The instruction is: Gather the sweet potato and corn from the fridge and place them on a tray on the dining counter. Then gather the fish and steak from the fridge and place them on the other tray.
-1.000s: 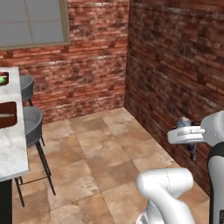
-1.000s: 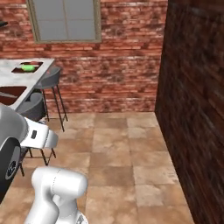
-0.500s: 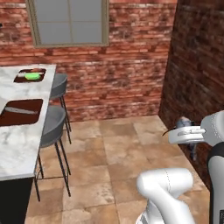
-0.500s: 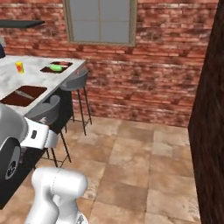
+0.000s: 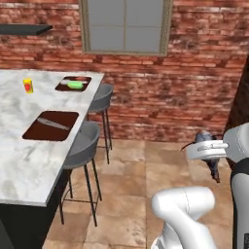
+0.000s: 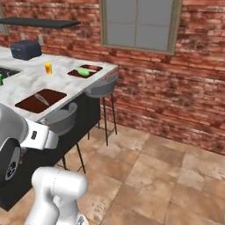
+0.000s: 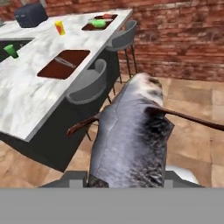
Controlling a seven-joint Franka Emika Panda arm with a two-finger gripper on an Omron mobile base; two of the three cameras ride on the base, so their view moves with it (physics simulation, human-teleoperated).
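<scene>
Left base view: your end effector (image 5: 212,164) hangs over the tile floor, well apart from the tabletop (image 5: 19,160), with the fish (image 5: 208,151) dangling from it. The far tray (image 5: 73,83) already carries the corn (image 5: 75,84) and something reddish behind it, likely the sweet potato, too small to be sure. The near tray (image 5: 51,125) has a thin pale streak on it that you can't identify from here. Two stools (image 5: 82,146) stand between you and that tray, so a low swing clips a seat back.

Right base view: the near tray (image 6: 41,99) sits close to the tabletop edge, beside the stool (image 6: 61,121). Risk: overshoot puts the fish on marble, or off the edge. The yellow-and-red cup (image 6: 48,68) and the toaster (image 6: 26,49) are well apart from the near tray, so they're low risk.

Hand view: the jaws are closed, still wide apart, on the fish (image 7: 131,135), which you hold near its tail end, so the body hangs long and its fins (image 7: 192,118) stick out. Fast base turns can swing it and work it loose. Its bulk also blocks your sight line to the drop point, so line up on the near tray (image 7: 64,64) early.
</scene>
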